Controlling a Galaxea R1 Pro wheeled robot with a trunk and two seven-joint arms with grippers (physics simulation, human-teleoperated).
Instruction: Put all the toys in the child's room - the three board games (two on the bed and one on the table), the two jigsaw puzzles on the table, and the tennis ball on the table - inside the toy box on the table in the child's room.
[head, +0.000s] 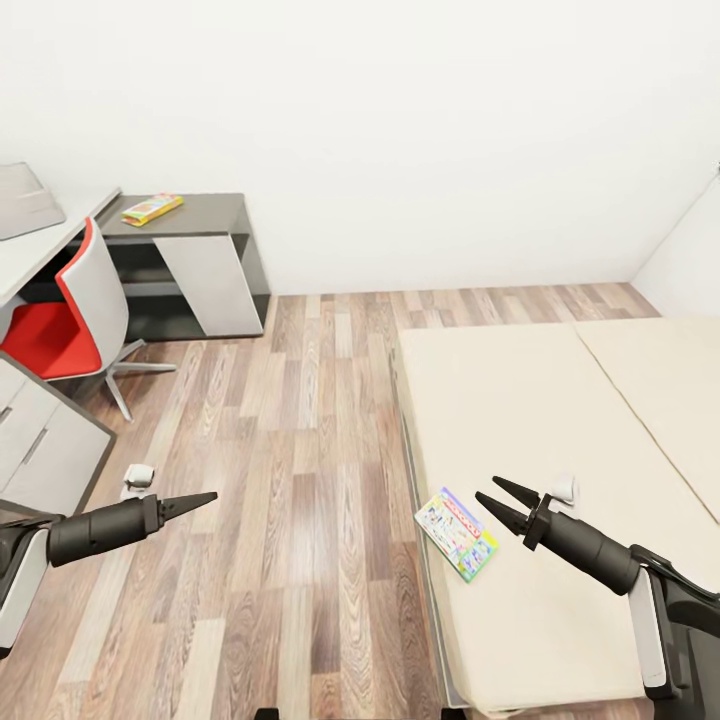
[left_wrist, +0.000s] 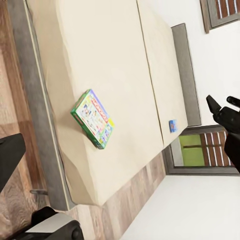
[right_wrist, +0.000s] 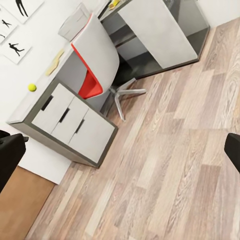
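1. A flat rectangular white-green printed board game box (head: 457, 533) lies flat on the plain beige mattress of the wide low bed (head: 520, 420), close to the mattress edge that faces the wood floor; the left wrist view shows it too (left_wrist: 93, 118).
2. A small blue board game box (left_wrist: 172, 125) lies on the same bed, well apart from the white-green box, toward the grey headboard (left_wrist: 186, 70).
3. The right gripper (head: 502, 501) hovers just beside the white-green box, its two dark pointed fingers spread apart with nothing between them.
4. The left gripper (head: 200, 500) hangs over the floor, well apart from the bed; its fingers are spread apart and empty.
5. A bright yellow and red board game box (head: 152, 208) lies on the lower dark grey wing (head: 205, 212) of the long L-shaped desk, far from the bed.
6. A small yellow-green tennis ball (right_wrist: 32, 87) sits on the light grey desk top above the white drawers (right_wrist: 72, 125).
7. A light grey topless plastic toy box (head: 24, 199) stands on the desk top near the wing.
8. A red-and-grey swivel chair (head: 80, 325) stands at the desk.
9. Wood-plank floor (head: 300, 480) lies between desk and bed.
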